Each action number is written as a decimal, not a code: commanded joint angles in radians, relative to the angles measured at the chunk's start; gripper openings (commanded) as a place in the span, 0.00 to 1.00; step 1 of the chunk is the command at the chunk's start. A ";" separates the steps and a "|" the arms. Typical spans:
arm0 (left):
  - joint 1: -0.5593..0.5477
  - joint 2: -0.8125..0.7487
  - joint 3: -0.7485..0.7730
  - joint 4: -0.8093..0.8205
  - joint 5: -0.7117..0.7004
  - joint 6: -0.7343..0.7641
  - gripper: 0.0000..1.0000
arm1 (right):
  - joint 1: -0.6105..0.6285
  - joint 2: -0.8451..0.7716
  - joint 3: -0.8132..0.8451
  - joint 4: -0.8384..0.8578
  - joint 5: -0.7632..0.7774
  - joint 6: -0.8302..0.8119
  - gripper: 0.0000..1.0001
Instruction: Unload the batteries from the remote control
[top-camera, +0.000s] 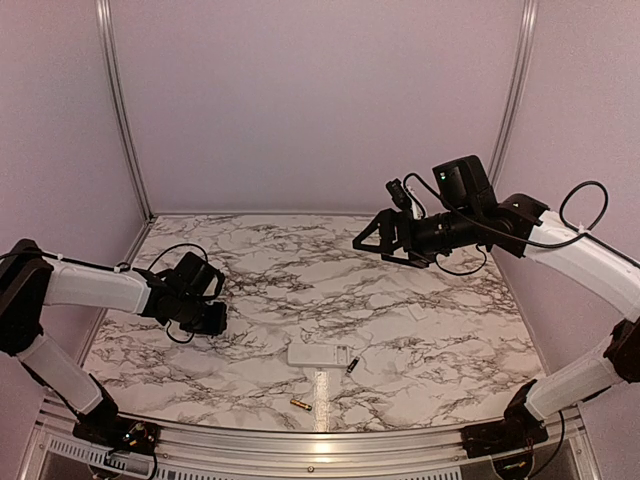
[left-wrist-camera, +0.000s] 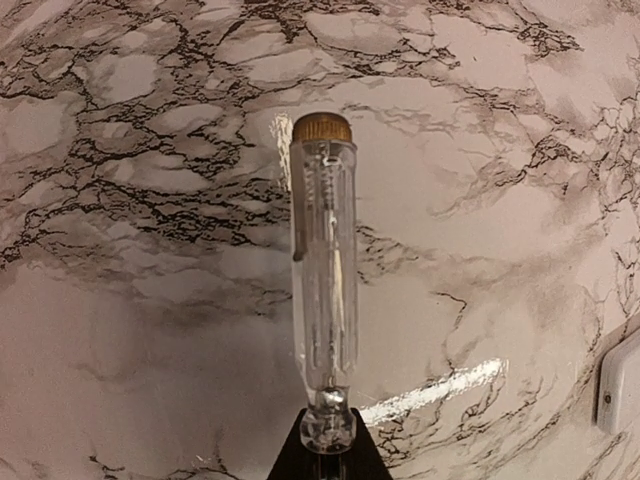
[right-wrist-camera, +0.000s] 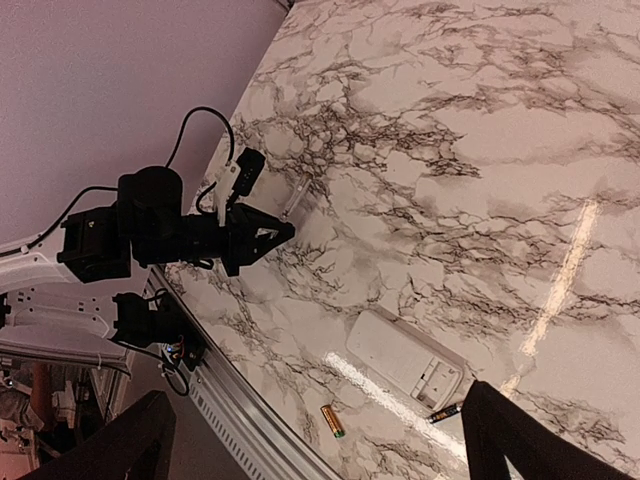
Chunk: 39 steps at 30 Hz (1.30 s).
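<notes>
Marble-patterned table (top-camera: 250, 250), walled in pale lilac, carries everything in view.

The left end effector (top-camera: 214, 318) is clamped narrow on the base of a clear tool (left-wrist-camera: 324, 270). This is a see-through, rod-like piece with an amber cap, pointing away from the wrist camera over bare marble. In the top view this end effector sits low at the table's 9 o'clock side, and its white-sleeved arm runs back toward 8 o'clock.

The right end effector (top-camera: 362, 238) stands spread wide with nothing between its dark fingers (right-wrist-camera: 515, 435). It hangs well above the table toward 2 o'clock, aimed to the 9 o'clock side. Its arm bends back and down to a base at 5 o'clock.

The remote control (top-camera: 318, 355), a slim white bar, lies flat near the table's 6 o'clock edge, well apart from both end effectors. In the right wrist view its opened recess faces up at one end.

Both batteries lie loose on the marble outside it. The dark battery (top-camera: 352, 366) with a gold end sits just beside the remote's recess end, at about 4 o'clock from the remote. The golden battery (top-camera: 300, 404) is near the remote at about 7 o'clock, closer to the table's edge.

A small flat white piece (top-camera: 416, 311) rests at about 2 o'clock from the remote, apart from it.
</notes>
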<state>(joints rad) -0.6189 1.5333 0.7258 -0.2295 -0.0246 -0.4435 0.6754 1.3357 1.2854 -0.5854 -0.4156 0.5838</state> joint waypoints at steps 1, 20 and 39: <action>0.007 0.023 -0.009 -0.005 0.012 -0.017 0.07 | -0.008 -0.004 0.001 -0.023 0.019 0.006 0.98; 0.007 0.037 0.014 -0.032 0.005 -0.029 0.67 | -0.008 -0.003 -0.011 -0.020 0.035 -0.007 0.98; 0.032 -0.219 0.161 -0.113 -0.217 0.162 0.99 | -0.008 -0.015 0.046 -0.047 0.156 -0.108 0.98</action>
<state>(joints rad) -0.6121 1.3758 0.8314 -0.3122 -0.1402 -0.3855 0.6754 1.3357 1.2797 -0.6109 -0.3283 0.5220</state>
